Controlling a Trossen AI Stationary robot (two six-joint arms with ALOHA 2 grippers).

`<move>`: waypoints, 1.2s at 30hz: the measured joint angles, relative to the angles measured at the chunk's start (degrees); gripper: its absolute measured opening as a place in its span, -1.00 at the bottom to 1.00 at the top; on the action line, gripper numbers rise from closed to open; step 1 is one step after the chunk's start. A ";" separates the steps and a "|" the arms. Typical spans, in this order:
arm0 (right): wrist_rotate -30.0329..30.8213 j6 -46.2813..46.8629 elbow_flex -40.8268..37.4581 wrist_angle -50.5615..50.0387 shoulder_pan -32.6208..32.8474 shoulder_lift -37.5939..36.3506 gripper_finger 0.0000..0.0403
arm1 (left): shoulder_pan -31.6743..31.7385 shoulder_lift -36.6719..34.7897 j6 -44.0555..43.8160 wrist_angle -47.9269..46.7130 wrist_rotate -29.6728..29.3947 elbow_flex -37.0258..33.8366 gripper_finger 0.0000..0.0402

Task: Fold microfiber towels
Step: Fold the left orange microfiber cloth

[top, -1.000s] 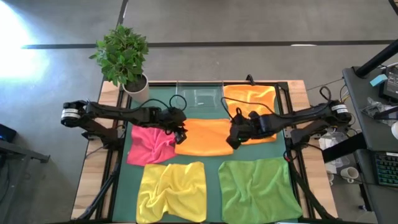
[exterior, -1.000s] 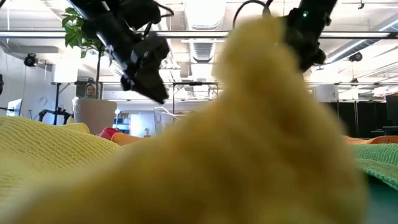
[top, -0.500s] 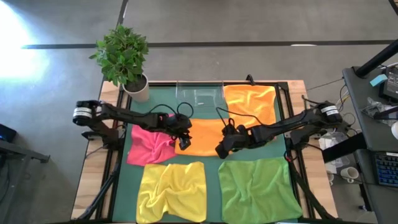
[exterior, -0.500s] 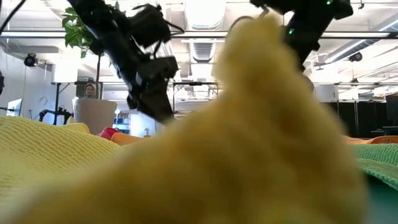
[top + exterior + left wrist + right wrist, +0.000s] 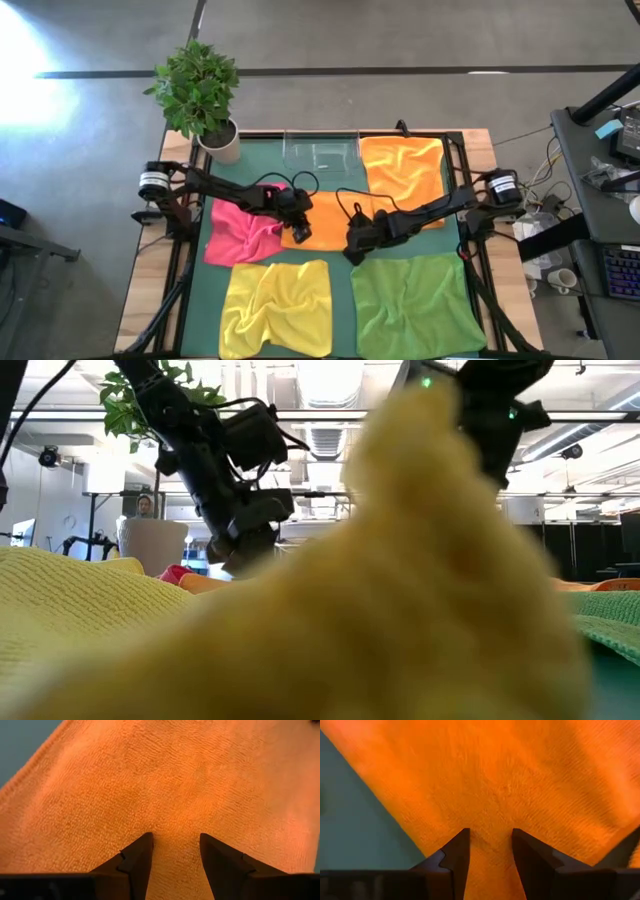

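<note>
Orange microfiber towel [image 5: 325,215] lying flat at the middle of the dark green table mat [image 5: 340,255], between the pink towel [image 5: 243,233] and the second orange towel [image 5: 402,165]. Left gripper [image 5: 299,234] stands at its near left corner, right gripper [image 5: 354,248] at its near right corner, each equally close to its own end. Both wrist views show the fingers [image 5: 136,862] [image 5: 454,860] parted with cloth running between them, pressed down onto the fabric; whether the edge is pinched cannot be told. Judged, the coming move slides and turns the towel on the mat
</note>
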 joint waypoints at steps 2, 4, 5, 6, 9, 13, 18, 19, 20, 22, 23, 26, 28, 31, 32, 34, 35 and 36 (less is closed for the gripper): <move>-1.17 -0.85 0.02 0.03 -0.77 0.68 -0.32 | -0.20 0.34 -2.05 0.02 1.24 -0.05 -0.24; -1.74 -1.11 0.15 -0.75 -1.71 1.06 -0.32 | -0.82 0.19 -3.57 0.00 1.80 -0.11 -0.24; -1.97 -1.14 0.19 -1.10 -2.23 1.12 -0.32 | -1.28 0.14 -4.25 0.00 2.59 -0.11 -0.24; -1.99 -1.14 0.22 -1.63 -2.84 1.13 -0.32 | -1.87 -0.08 -4.86 -0.03 3.49 -0.14 -0.24; -1.21 -1.67 0.13 -2.77 -5.22 0.90 -0.32 | -3.72 -0.41 -5.06 -0.41 7.73 -0.17 -0.24; -2.56 -3.25 0.13 -3.09 -7.97 0.78 -0.32 | -6.02 -0.42 -5.10 -0.50 10.53 -0.22 -0.24; -6.28 -9.38 1.26 -3.98 -9.03 -0.10 -0.32 | -6.49 -1.12 -5.16 -1.02 10.92 0.06 -0.24; -6.45 -9.98 1.53 -4.67 -8.94 -0.54 -0.32 | -6.49 -1.52 -5.20 -1.49 10.97 0.10 -0.24; -6.65 -10.03 1.85 -5.68 -8.84 -0.98 -0.32 | -6.51 -2.04 -5.22 -2.03 11.00 0.10 -0.24; -6.76 -9.67 3.22 -6.67 -8.79 -2.20 -0.32 | -6.51 -3.68 -5.22 -2.31 10.98 0.10 -0.24; -6.78 -9.49 3.92 -7.18 -8.78 -2.78 -0.32 | -6.51 -4.81 -5.22 -2.27 10.94 0.11 -0.24; -7.00 -8.83 5.99 -7.68 -8.42 -4.38 -0.32 | -6.61 -8.70 -4.90 -4.97 10.25 0.22 -0.24; -7.00 -8.22 7.84 -7.54 -7.59 -4.99 -0.32 | -6.62 -11.18 -4.55 -7.46 9.47 0.21 -0.24; -7.11 -7.00 10.87 -5.81 -5.75 -5.29 -0.32 | -6.71 -15.75 -3.12 -12.82 7.52 0.20 -0.24; -7.13 -6.67 11.45 -4.56 -5.09 -5.21 -0.32 | -6.71 -17.35 -2.99 -14.72 6.81 0.22 -0.24; -7.12 -6.07 12.36 -0.91 -3.73 -4.43 -0.32 | -6.71 -20.06 -2.97 -19.22 6.26 0.19 -0.24; -7.12 -6.07 12.75 1.13 -3.14 -3.90 -0.32 | -6.81 -21.41 -2.97 -20.59 6.03 0.17 -0.24; -7.13 -6.04 12.97 2.68 -2.55 -3.23 -0.32 | -7.12 -22.73 -2.97 -21.99 5.83 0.11 -0.24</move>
